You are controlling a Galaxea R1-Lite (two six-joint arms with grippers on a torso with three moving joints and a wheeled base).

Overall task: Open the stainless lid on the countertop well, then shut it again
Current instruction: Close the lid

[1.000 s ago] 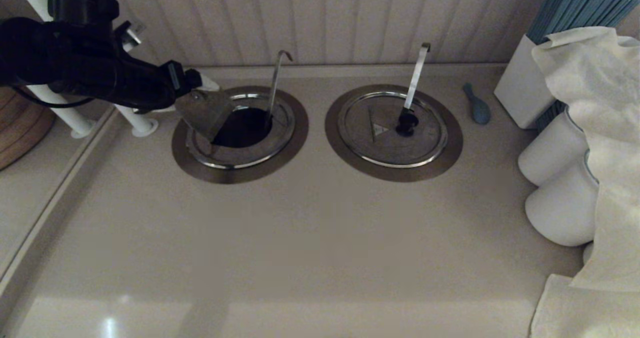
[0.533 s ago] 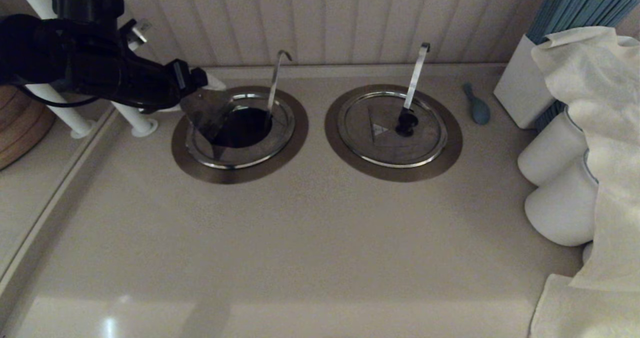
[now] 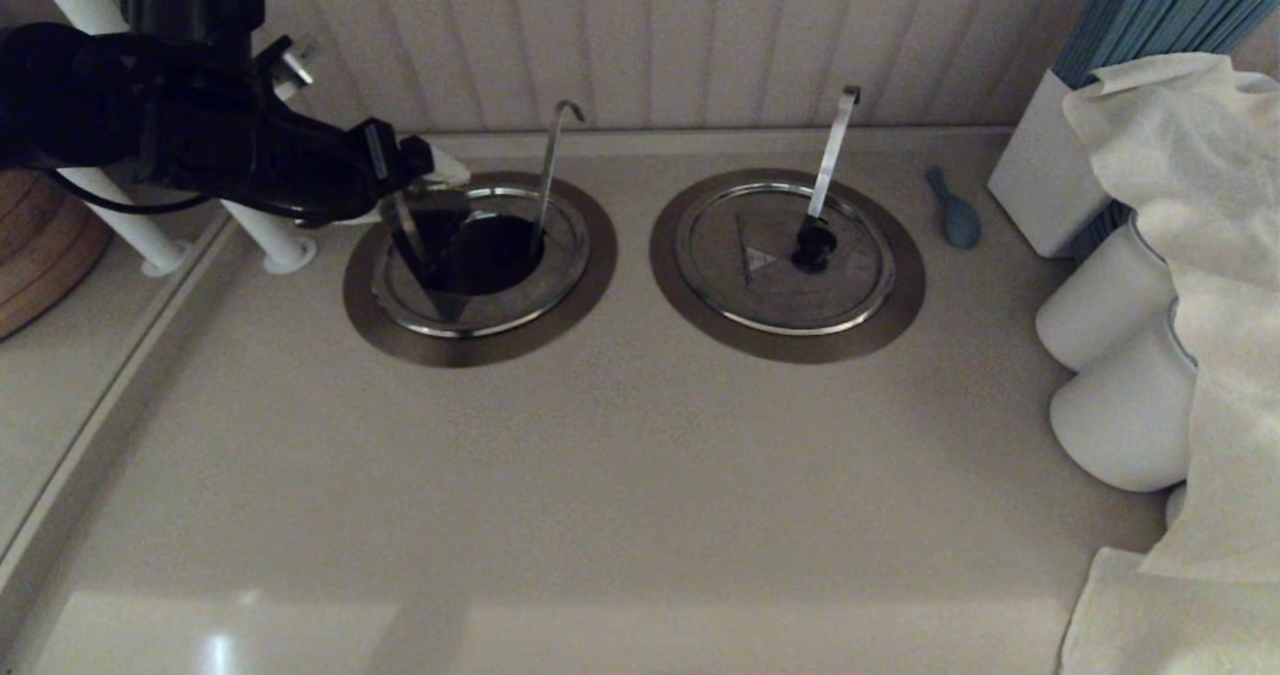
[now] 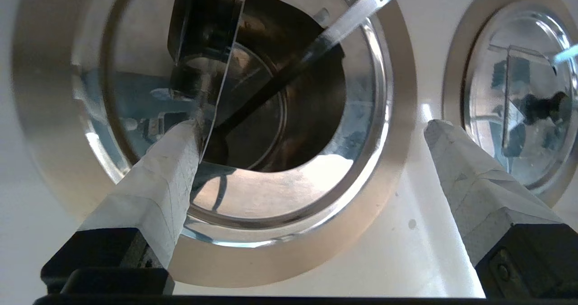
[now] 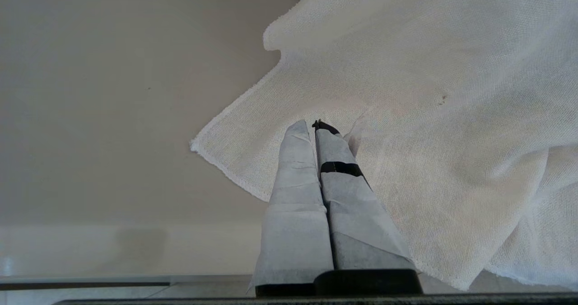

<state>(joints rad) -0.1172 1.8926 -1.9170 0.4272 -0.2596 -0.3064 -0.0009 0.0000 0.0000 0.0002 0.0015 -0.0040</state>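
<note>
Well (image 4: 289, 129) apparently empty (depths dark), flap (image 4: 205, 47) upright.

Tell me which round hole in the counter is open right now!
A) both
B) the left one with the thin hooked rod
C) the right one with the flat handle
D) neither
B: the left well's steel flap stands up, showing the dark inside, while the right lid lies flat.
</note>
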